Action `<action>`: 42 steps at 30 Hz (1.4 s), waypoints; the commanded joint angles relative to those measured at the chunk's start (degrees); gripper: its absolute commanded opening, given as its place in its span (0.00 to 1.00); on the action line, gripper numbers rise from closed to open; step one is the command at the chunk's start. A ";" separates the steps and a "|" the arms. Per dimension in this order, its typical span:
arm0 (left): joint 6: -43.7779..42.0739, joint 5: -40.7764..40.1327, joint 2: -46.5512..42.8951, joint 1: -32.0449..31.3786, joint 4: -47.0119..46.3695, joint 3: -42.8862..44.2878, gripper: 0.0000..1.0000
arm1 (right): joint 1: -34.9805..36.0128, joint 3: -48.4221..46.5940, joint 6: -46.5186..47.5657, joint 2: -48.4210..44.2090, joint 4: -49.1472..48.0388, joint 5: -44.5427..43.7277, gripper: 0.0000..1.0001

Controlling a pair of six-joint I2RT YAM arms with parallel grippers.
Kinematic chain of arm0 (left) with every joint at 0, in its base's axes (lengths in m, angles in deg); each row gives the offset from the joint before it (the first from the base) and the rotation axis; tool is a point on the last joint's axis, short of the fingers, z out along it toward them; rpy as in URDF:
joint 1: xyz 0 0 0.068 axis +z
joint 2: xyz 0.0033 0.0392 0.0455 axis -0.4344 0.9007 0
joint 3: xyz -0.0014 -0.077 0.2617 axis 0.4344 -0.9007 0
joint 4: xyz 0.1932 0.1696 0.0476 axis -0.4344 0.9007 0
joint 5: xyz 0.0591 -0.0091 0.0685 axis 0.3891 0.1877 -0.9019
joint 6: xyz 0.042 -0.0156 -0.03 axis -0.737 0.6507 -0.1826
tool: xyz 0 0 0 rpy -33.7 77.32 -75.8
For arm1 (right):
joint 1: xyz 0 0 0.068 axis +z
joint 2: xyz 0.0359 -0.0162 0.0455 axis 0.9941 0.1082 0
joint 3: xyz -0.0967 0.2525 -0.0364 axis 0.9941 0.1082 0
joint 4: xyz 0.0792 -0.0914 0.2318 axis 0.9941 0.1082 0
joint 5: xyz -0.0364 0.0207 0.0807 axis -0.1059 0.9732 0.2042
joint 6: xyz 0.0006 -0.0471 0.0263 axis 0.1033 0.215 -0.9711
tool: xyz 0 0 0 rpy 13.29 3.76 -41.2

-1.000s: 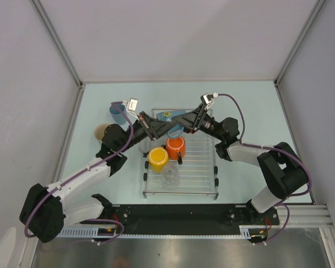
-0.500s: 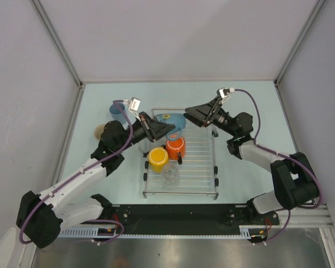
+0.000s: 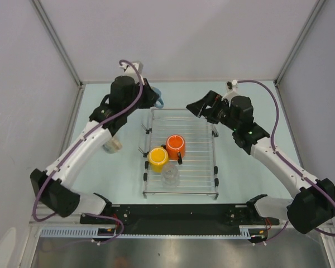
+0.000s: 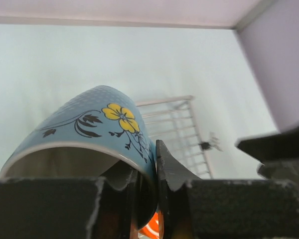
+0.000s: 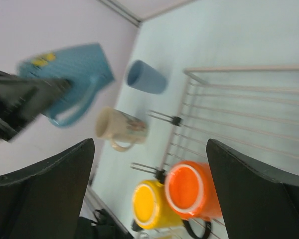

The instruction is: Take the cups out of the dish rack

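Beige ceramic mug (image 5: 120, 128) and a plain light blue cup (image 5: 146, 77) sit on the pale table (image 3: 245, 178), left of the silver wire dish rack (image 3: 195, 167). The left gripper (image 4: 148, 172) pinches the rim of a light blue flowered mug (image 4: 89, 124), held in the air by the rack's far left corner. A yellow cup (image 3: 158, 158), an orange mug (image 3: 176, 147) and a small clear glass (image 3: 170, 176) stand on the rack. The right gripper (image 3: 196, 109) hangs above the far right corner, spread wide.
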 commanded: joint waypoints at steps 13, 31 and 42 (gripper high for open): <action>-12.22 -19.41 30.56 4.92 28.36 35.71 0.00 | 1.44 -2.07 8.76 0.34 17.93 -10.06 1.00; -10.38 -9.23 50.79 12.92 34.69 51.37 0.00 | 1.79 -3.48 8.50 5.87 18.28 -8.13 1.00; -5.29 -9.56 54.93 14.42 37.59 58.75 0.00 | 1.88 -3.21 7.80 8.34 17.67 -7.95 1.00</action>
